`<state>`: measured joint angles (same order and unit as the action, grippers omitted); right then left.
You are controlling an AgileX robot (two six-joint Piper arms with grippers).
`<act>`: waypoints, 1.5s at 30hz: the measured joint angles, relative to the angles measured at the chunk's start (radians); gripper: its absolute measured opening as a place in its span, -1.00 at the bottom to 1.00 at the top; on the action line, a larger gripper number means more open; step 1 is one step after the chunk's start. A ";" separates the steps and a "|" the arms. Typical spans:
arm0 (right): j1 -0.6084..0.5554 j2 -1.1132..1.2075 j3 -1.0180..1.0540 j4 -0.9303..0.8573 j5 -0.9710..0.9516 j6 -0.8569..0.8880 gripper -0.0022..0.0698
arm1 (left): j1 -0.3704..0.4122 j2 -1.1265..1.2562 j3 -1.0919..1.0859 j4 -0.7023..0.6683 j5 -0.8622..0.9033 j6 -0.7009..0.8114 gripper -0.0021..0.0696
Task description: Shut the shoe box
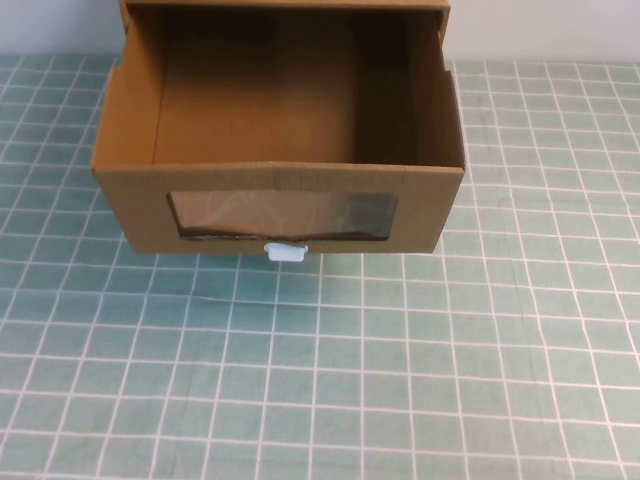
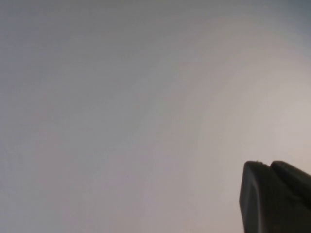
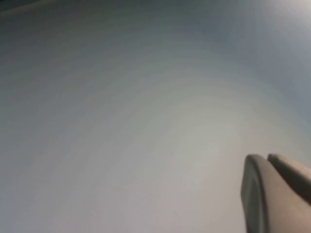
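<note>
The shoe box (image 1: 120, 190) is brown corrugated cardboard and stands at the far middle of the table in the high view. Its drawer is pulled out toward me and looks empty. The front has a wide clear window (image 1: 282, 217) and a small white pull tab (image 1: 284, 251) below it. Neither arm shows in the high view. My left gripper (image 2: 268, 167) shows only in the left wrist view, fingers pressed together, against a blank pale surface. My right gripper (image 3: 266, 159) shows only in the right wrist view, fingers together, also against a blank surface.
The table is covered by a green mat with a white grid (image 1: 320, 380). The box's outer sleeve (image 1: 445, 15) rises at the back, against a pale wall.
</note>
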<state>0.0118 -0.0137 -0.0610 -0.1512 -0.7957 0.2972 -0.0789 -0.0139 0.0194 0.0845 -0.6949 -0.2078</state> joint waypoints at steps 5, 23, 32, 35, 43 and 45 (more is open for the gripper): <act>0.000 0.000 -0.158 0.055 0.116 0.000 -0.98 | 0.000 -0.001 -0.096 -0.038 0.051 -0.025 -0.96; 0.000 0.450 -0.790 0.266 0.572 0.036 -0.98 | 0.000 0.425 -0.724 -0.059 0.669 -0.025 -0.96; 0.000 0.679 -0.922 0.137 1.049 -0.010 -0.98 | 0.000 0.734 -0.923 -0.002 1.082 0.004 -0.96; 0.000 0.727 -0.922 0.111 1.127 -0.037 -0.98 | 0.000 0.815 -0.925 -0.002 1.082 0.004 -0.96; 0.027 0.836 -0.922 0.151 1.257 -0.062 -0.98 | 0.000 0.926 -0.925 -0.122 1.104 0.004 -0.96; 0.064 0.860 -0.922 0.151 1.266 -0.111 -0.98 | 0.000 0.944 -0.929 -0.138 1.104 0.013 -0.96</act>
<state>0.0758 0.8464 -0.9834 0.0000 0.4704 0.1858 -0.0789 0.9301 -0.9097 -0.0533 0.4087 -0.1948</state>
